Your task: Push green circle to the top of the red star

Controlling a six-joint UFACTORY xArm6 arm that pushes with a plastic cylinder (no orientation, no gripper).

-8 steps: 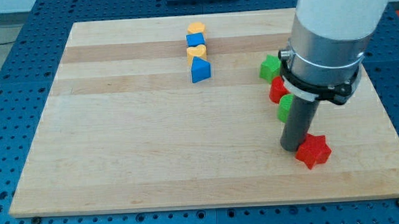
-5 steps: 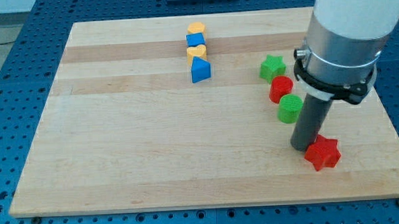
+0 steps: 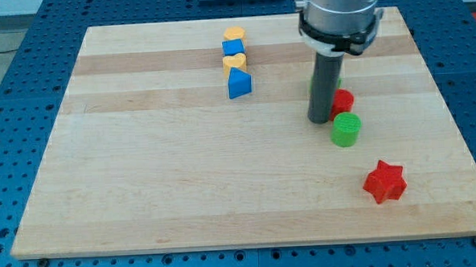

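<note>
The green circle [image 3: 346, 129] lies on the wooden board [image 3: 142, 154] at the view's right. The red star [image 3: 384, 182] lies below and to the right of it, near the board's bottom right. My tip [image 3: 319, 119] rests on the board just left of the green circle's upper edge, close to it and beside a red circle [image 3: 343, 101]. The rod hides most of a green star behind it.
A column of blocks stands at the view's top middle: an orange block [image 3: 234, 33], a blue block [image 3: 233, 47], an orange block [image 3: 234, 63] and a blue triangle [image 3: 239, 83]. The board's right edge runs well to the right of the red star.
My tip left the red star and moved up and left, to the left of the red and green circles. The red star shifted slightly right and down earlier. The green circle kept its place.
</note>
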